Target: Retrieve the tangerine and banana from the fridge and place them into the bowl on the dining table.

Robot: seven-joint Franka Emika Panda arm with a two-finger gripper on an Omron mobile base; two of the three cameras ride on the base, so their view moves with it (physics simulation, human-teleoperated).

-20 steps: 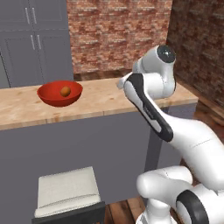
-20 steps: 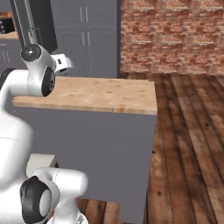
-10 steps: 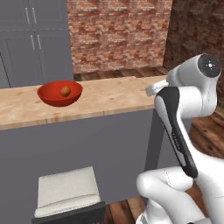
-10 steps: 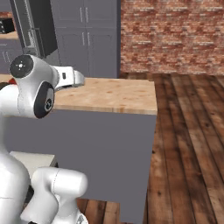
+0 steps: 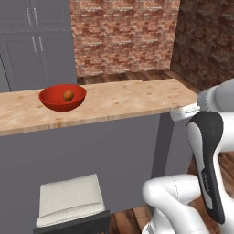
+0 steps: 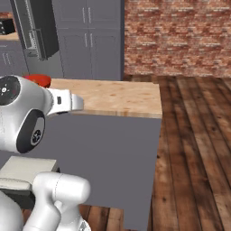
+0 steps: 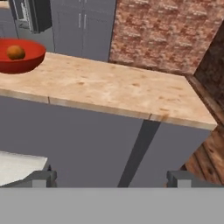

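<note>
Jaws spread wide, nothing between them, touching nothing; gripper seen in hand view as two dark fingertips far apart at bottom edge, aimed at grey base of dining table from slightly above countertop level. Versus half a second ago: arm swung further right in left base view, shoulder and dark forearm now low at right edge, wrist end poking out beside table's right end; in right base view white shoulder dropped lower left, wrist stub now pointing right across table's front edge. Versus one second ago: arm was upright in front of table, now folded down and away. Bowl and fruit unchanged, base not moved. Pose now: arm bent low, forearm hanging near vertical, hand level and facing table side. Tangerine sitting inside red bowl at left part of dining table top, well apart from gripper. Banana not made out. Fridge back left beyond table in right base view, door looks open with pale shelves showing. White stool seat in front of table base, lower left.
</note>
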